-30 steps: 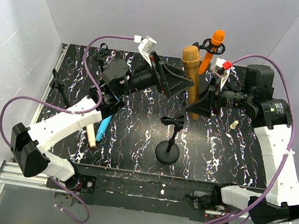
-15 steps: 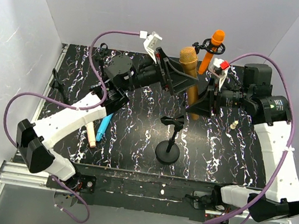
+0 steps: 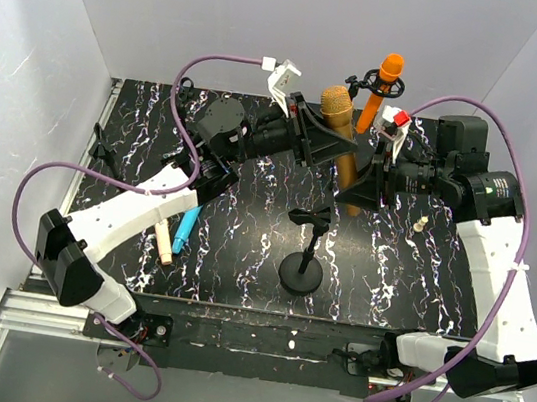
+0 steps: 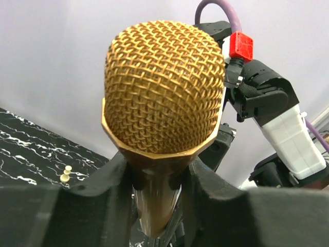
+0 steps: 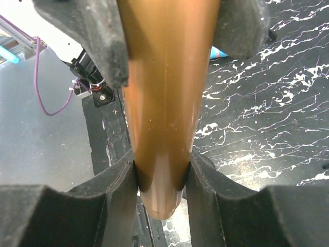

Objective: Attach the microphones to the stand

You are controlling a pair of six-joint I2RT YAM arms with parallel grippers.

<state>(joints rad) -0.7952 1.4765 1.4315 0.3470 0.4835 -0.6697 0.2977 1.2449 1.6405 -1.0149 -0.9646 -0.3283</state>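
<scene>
Black marbled table; gold microphone, apparently double-gripped.

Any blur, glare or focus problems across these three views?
Top external: evenly lit and sharp, the marbling of the table clear. Left wrist: the mesh of the gold microphone is crisp; the left fingers are dark with little detail. Right wrist: a faint highlight streaks down the microphone's body; the right fingers are dark too.

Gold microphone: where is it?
Top view: the gold microphone is held upright at centre rear, left pincer under its head, right pincer on its lower body, orange microphone just to its right.
</scene>
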